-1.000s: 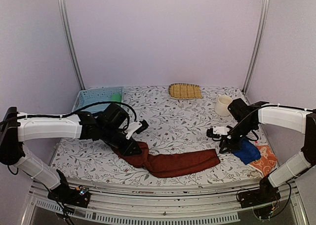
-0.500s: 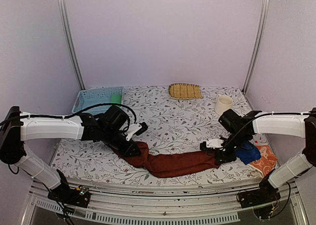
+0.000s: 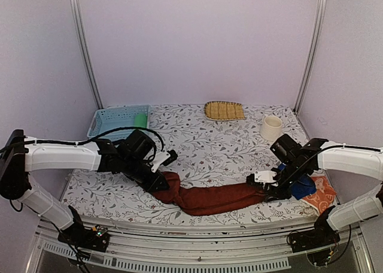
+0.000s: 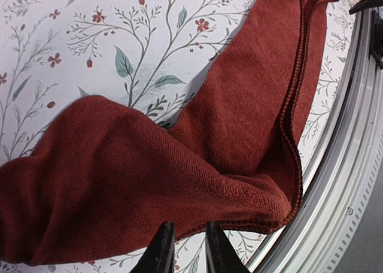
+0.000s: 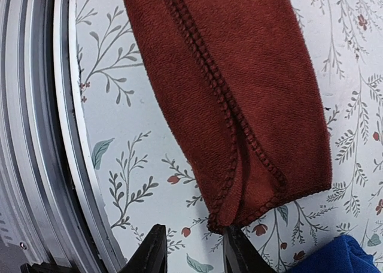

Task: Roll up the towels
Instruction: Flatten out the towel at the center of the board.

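The right gripper [image 5: 192,234], fingers parted astride the right-end corner of the reddish-brown towel [image 5: 239,75], would catch at most the corner's tip, which lies off-centre by one finger; the left gripper [image 4: 187,230] is at its left end, grip indeterminable.

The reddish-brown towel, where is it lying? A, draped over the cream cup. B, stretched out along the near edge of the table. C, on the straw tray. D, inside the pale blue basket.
B: the reddish-brown towel lies lengthwise on the flowered table close to its front edge, with the left gripper at its left end and the right gripper at its right end.
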`<control>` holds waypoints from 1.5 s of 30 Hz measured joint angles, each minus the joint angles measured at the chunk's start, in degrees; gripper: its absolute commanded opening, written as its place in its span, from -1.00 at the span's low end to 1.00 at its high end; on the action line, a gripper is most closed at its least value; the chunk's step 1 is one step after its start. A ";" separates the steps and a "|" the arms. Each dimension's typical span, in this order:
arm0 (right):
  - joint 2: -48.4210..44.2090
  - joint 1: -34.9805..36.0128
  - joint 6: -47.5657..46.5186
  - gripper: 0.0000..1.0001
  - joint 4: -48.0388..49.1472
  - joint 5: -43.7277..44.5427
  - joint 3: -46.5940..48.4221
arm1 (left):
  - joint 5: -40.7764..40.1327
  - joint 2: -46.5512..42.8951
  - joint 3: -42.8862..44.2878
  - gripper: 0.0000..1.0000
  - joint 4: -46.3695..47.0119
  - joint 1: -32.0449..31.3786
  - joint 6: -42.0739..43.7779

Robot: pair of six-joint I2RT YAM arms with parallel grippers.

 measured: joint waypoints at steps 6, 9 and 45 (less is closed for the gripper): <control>1.46 -4.98 0.68 -0.46 0.50 -2.25 5.75 | -0.22 0.00 0.00 -0.57 -0.13 0.04 0.02; 4.04 -6.78 0.83 -0.53 1.66 -2.86 6.91 | -0.24 -0.02 0.00 -0.57 -0.09 0.04 0.00; 7.91 -10.19 3.72 -0.96 1.51 0.35 28.02 | -4.87 -7.10 -2.93 -0.56 0.13 2.62 -1.27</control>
